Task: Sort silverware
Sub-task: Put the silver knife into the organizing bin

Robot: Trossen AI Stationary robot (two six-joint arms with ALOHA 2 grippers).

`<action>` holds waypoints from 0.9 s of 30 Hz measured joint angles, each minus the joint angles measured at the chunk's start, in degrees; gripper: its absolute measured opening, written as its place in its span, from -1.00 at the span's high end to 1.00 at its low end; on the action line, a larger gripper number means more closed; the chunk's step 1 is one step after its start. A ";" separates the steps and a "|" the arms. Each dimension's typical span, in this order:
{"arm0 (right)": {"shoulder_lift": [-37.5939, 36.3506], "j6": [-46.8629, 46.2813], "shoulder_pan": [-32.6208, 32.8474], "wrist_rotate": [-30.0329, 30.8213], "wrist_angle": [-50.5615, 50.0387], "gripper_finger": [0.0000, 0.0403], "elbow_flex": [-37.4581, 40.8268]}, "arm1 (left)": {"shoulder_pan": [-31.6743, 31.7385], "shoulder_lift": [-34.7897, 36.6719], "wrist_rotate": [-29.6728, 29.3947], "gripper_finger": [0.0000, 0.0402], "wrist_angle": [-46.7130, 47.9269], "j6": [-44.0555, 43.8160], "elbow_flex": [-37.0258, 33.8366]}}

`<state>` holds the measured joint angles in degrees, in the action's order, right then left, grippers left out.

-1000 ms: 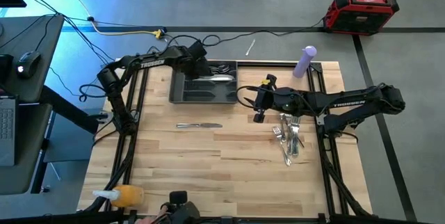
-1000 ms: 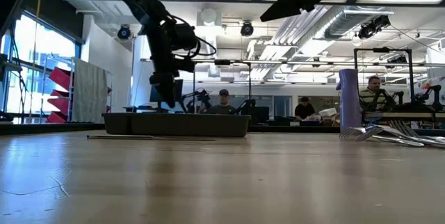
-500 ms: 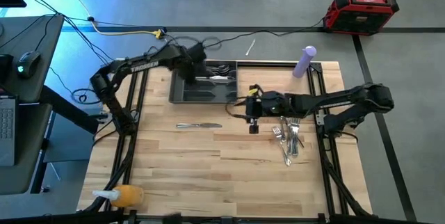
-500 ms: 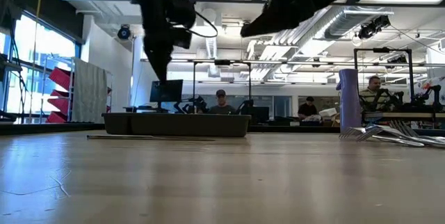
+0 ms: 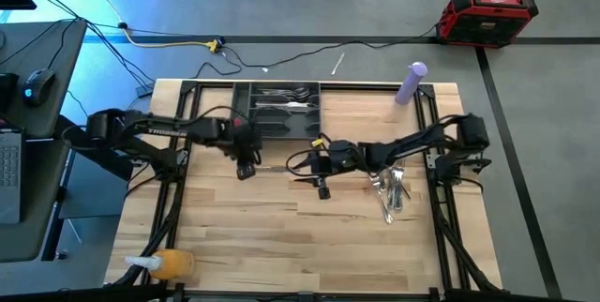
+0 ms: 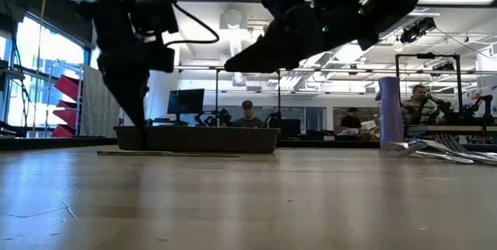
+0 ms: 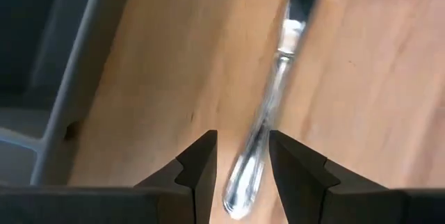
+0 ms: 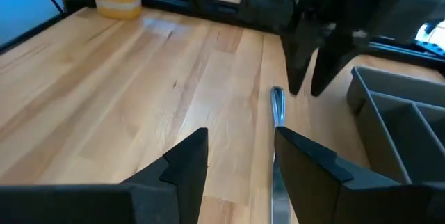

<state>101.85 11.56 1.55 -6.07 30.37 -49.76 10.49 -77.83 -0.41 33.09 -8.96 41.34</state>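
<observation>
A silver knife (image 7: 268, 106) lies flat on the wooden table, in front of the dark grey tray (image 5: 246, 119). The tray holds some silverware (image 5: 286, 105). My left gripper (image 7: 241, 147) points down over the knife's rounded handle end (image 7: 240, 182), open, one finger on each side of it. I see no touch. It also shows in the high view as my left gripper (image 5: 246, 167). My right gripper (image 5: 322, 186) hovers open and empty over the knife's other end, slanting down; its wrist view shows the handle (image 8: 277, 102). More silverware lies in a pile (image 5: 389, 188) at the right.
A purple bottle (image 5: 411, 83) stands at the far right corner. An orange bottle (image 5: 171, 264) stands at the near left corner. Bare wood stretches across the table's near half. People sit in the room beyond the far edge.
My left gripper has left the tray, swung toward the near edge and the left, and come down over the knife's handle end. My right gripper has gone toward the table's left and sunk lower, tipping upward from a steeper slant, until it hangs over the knife.
</observation>
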 joint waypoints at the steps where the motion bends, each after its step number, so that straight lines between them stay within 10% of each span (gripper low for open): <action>1: 0.26 -0.01 -0.01 0.00 0.56 0.24 0.00 | -0.29 -0.25 -0.18 0.45 -1.97 -0.54 -0.98; 27: 2.85 -1.08 -0.43 -1.74 -3.77 0.24 -2.67 | -14.61 -7.77 -2.12 0.97 -19.20 -11.95 1.82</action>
<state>104.70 10.48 1.12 -7.80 26.59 -52.42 -4.12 -85.60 -2.53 13.89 -20.91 43.17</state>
